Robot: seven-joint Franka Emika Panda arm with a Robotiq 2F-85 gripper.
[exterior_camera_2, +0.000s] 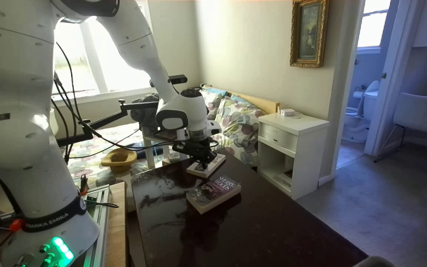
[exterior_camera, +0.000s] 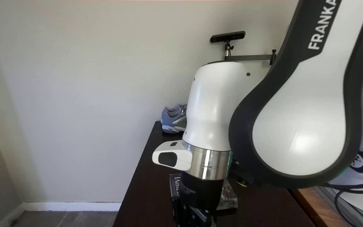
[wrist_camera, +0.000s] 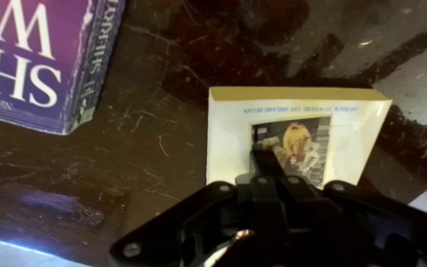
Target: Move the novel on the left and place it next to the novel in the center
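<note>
A white novel with a small cover picture (wrist_camera: 302, 129) lies flat on the dark table, below my gripper (wrist_camera: 268, 163) in the wrist view. The white novel also shows in an exterior view (exterior_camera_2: 216, 163), near the table's far edge. My gripper (exterior_camera_2: 205, 163) points down with its fingers together and nothing seen between them. The fingertips are over the white novel's cover; whether they touch it I cannot tell. A purple Sherryl Woods novel (exterior_camera_2: 215, 193) lies flat beside it with a gap, and shows at the upper left of the wrist view (wrist_camera: 24, 63).
The dark table (exterior_camera_2: 272, 222) carries both novels. A blue-grey shoe (exterior_camera: 173, 119) stands at the table's end in an exterior view. A white nightstand (exterior_camera_2: 293, 148) and a bed with a yellow hat (exterior_camera_2: 119, 159) are beyond the table. Cables hang along the arm.
</note>
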